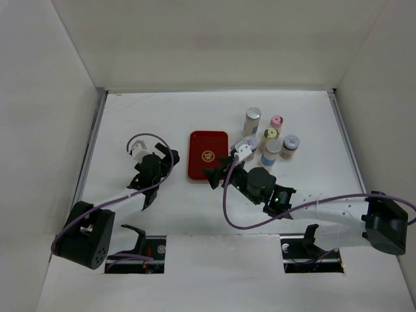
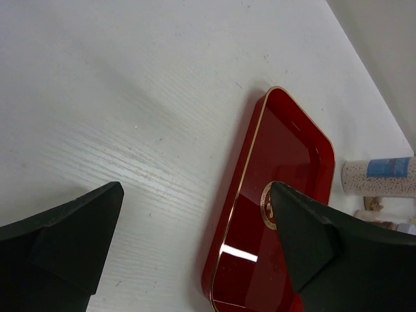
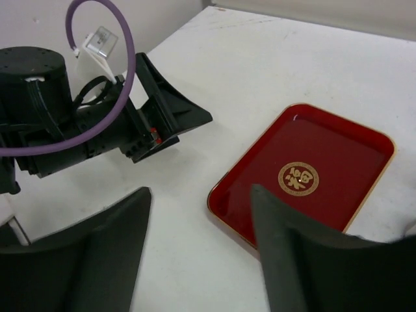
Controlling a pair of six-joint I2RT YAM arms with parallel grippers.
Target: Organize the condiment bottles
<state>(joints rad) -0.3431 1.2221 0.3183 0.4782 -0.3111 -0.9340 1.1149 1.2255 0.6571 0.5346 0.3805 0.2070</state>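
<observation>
Well, both grippers are open and hold nothing. The right gripper (image 3: pixel 201 195) has its two dark fingers spread apart. Only the white table (image 1: pixel 149 117) and a corner of the red tray (image 1: pixel 208 146) show between them. The tray lies just in front of this gripper, a bit to its right. The left gripper (image 2: pixel 195 195) is wide open too, and the tray lies in front of it, by its right finger. So the tray sits between the two grippers.

The six bottles stand in a little bunch on the table, off the tray. They are on the far side of the tray from the left gripper, and off to the right of the right gripper, near its wrist. They are the silver-cap bottle (image 1: pixel 252 121), the pink-cap bottle (image 1: pixel 276 123), the yellow-cap bottle (image 1: pixel 271 136), the blue-white-cap bottle (image 1: pixel 270 153), the red-marked white-cap jar (image 1: pixel 290 147) and one more close by the right gripper. No gripper touches a bottle.
</observation>
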